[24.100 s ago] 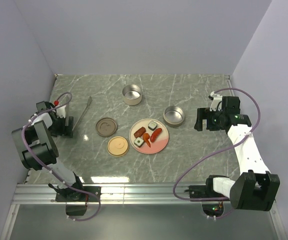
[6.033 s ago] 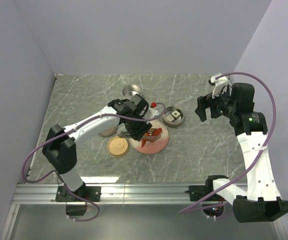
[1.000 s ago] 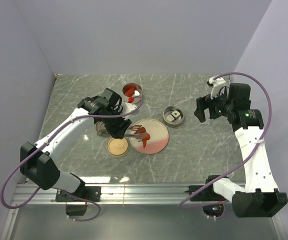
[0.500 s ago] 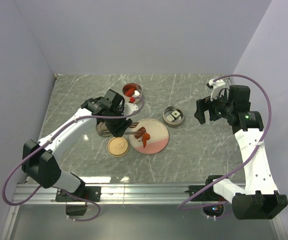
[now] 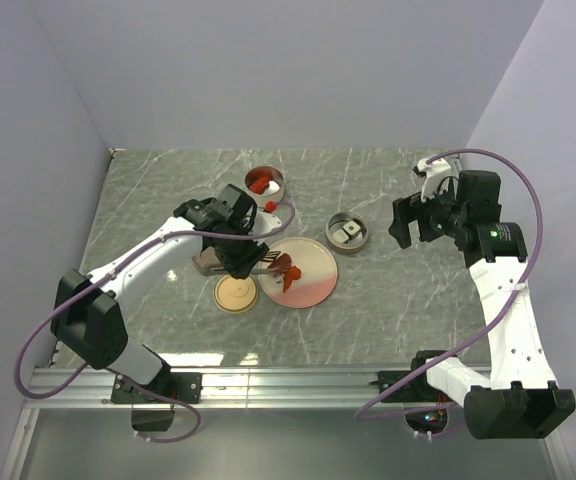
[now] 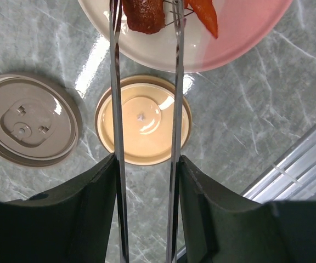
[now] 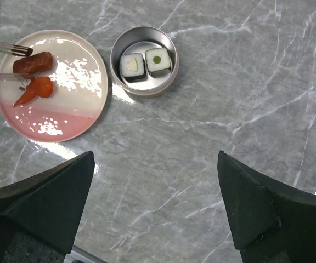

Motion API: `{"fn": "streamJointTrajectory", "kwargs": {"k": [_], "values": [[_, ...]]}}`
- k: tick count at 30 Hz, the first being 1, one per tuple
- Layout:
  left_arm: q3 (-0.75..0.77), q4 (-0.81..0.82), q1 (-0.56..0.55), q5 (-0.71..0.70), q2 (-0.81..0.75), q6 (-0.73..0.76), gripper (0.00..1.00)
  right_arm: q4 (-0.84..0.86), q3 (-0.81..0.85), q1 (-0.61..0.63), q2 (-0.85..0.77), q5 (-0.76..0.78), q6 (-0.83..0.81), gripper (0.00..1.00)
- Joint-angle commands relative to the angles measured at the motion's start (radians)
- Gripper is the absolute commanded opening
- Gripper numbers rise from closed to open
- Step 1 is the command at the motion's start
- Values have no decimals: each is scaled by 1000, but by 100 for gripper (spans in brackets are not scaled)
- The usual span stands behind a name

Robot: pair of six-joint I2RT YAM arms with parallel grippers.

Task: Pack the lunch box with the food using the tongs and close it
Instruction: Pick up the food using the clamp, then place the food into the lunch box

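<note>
- Left wrist view: the left claw (image 6: 147, 164) squeezes the tongs (image 6: 114, 82) — their tips sit either side of a red sausage (image 6: 144, 13) on the plate (image 6: 246, 33).
- The right claw (image 7: 155, 159) gapes wide — holding nothing.

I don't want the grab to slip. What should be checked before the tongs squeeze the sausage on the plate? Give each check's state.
1. tongs held by the left gripper: ok.
2. Tong tips on either side of the sausage: ok.
3. Tips already pinching it: cannot tell.
4. carrot clear of the tips: not ok, it lies right beside one tip.
5. right gripper out of the way: ok, open, off to the right.
6. Lids off: ok, the cream lid and brown lid lie beside the plate.
</note>
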Motion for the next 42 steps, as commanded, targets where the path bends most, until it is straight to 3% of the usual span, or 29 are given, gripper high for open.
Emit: {"fn": "streamJointTrajectory", "kwargs": {"k": [1,11,23,34,42], "values": [[5,34,-5,-22,23,-25,50,14,10,-4,-13,4,-7,100],[46,41,-5,-82,64,-40,45,7,2,-4,-31,4,-15,100],[210,-12,18,52,66,-60,31,11,-1,-6,-30,2,-14,100],[644,-69,269,135,260,-117,29,19,-6,-6,-25,4,-15,100],[827,-74,310,141,451,-142,29,19,-9,-6,-25,18,-15,100]]}}
